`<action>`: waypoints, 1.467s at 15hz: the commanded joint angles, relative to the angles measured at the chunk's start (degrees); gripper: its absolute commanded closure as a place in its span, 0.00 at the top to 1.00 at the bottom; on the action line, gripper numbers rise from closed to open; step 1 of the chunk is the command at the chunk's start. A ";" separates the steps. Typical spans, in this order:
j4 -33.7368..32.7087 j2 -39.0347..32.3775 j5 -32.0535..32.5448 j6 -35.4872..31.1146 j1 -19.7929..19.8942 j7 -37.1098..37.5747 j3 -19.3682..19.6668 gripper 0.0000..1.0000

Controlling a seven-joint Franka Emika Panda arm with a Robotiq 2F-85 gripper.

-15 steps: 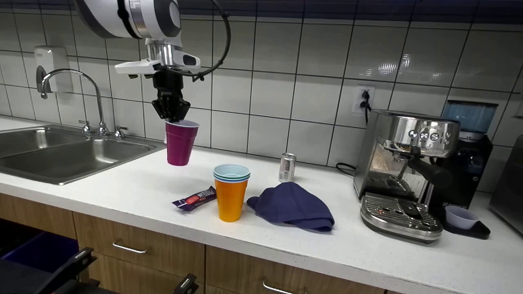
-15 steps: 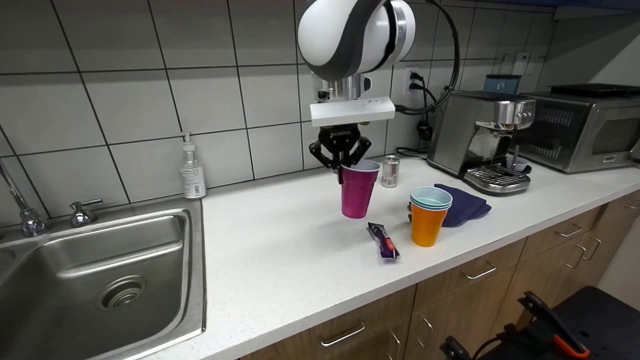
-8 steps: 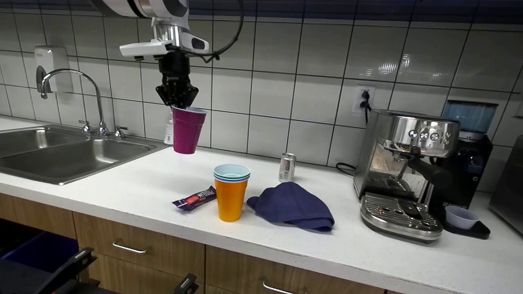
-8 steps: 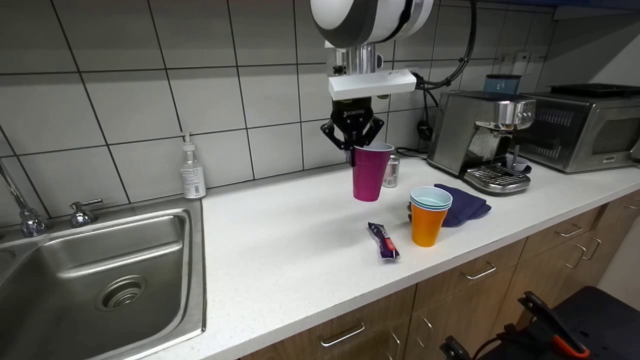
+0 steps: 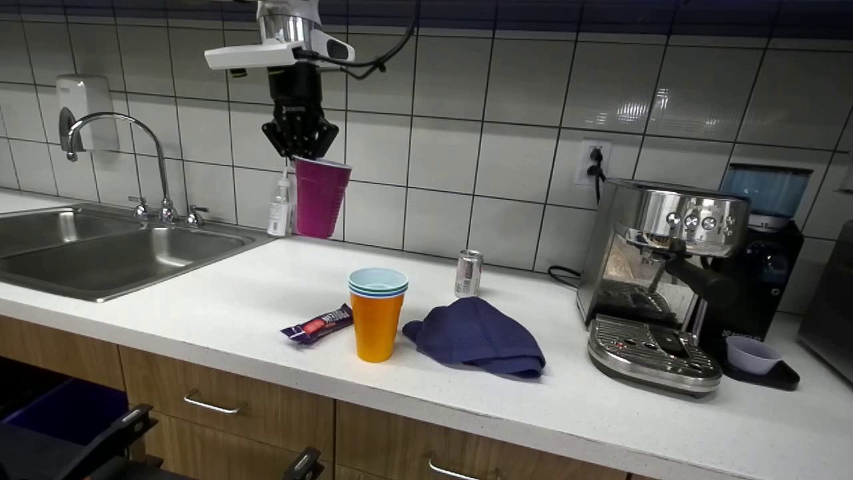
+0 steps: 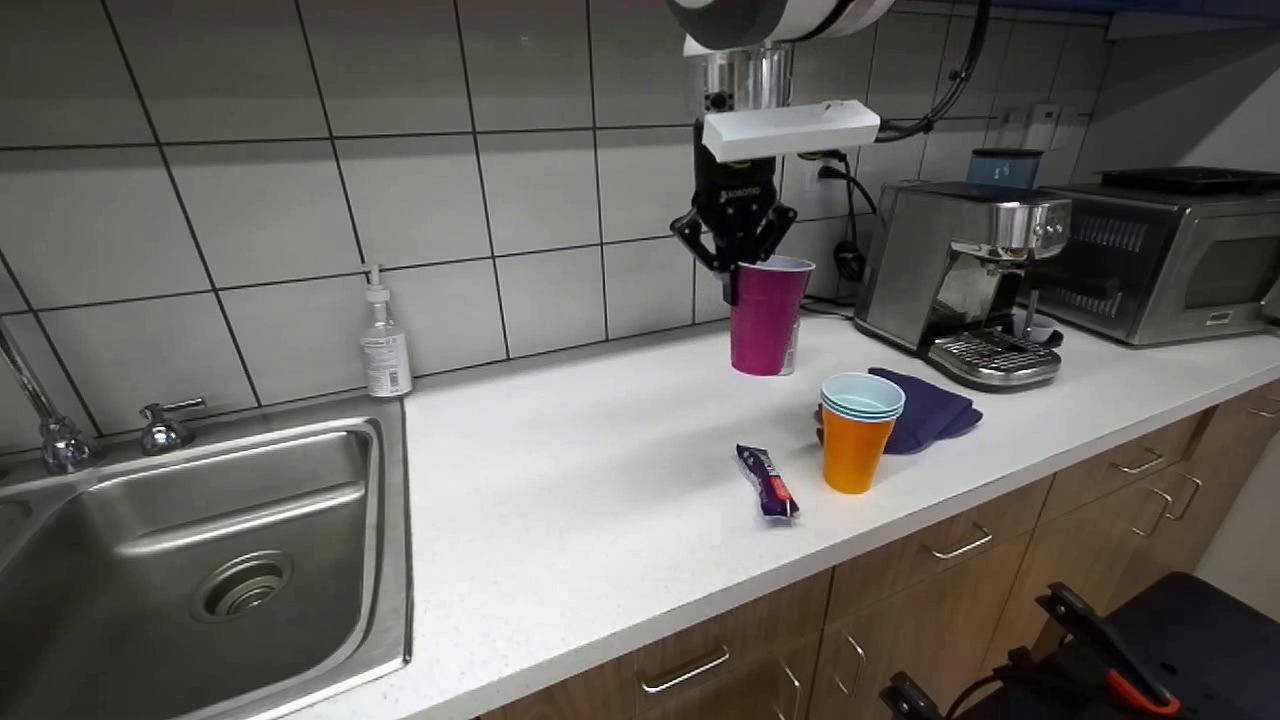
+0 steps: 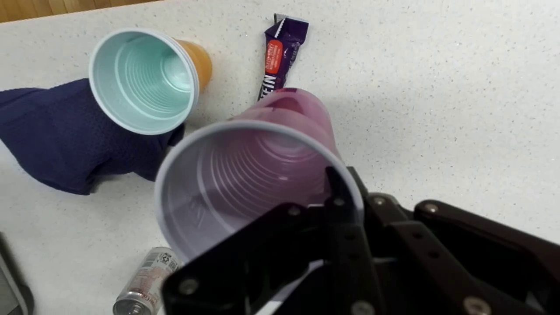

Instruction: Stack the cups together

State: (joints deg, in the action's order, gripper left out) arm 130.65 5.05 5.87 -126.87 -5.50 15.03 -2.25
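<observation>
Tapered magenta plastic cup (image 5: 322, 200), pale inside: was held in the air, slightly tilted. Black two-fingered gripper (image 7: 347, 186): was pinched on that cup's rim, one finger within, one outside. Tapered orange plastic cup (image 5: 374, 330): stood upright on the white speckled counter (image 6: 550, 520), further pale-rimmed plastic cups (image 7: 144, 81) nested in it. Purple-wrapped bar (image 5: 318, 325): lay just beside. Navy cloth (image 5: 476, 340): lay bunched nearby. Small silver can (image 5: 468, 273): stood between cloth and tiled wall (image 5: 376, 150).
</observation>
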 commanded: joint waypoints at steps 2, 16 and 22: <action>2.52 4.44 -1.43 1.32 2.59 -6.95 1.25 0.01; 7.56 6.08 6.59 -1.24 7.08 -11.06 3.61 0.01; 10.51 6.05 11.11 -4.46 8.05 -10.19 3.61 0.01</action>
State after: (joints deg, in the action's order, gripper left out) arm 138.49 9.09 14.90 -128.92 1.68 5.03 1.51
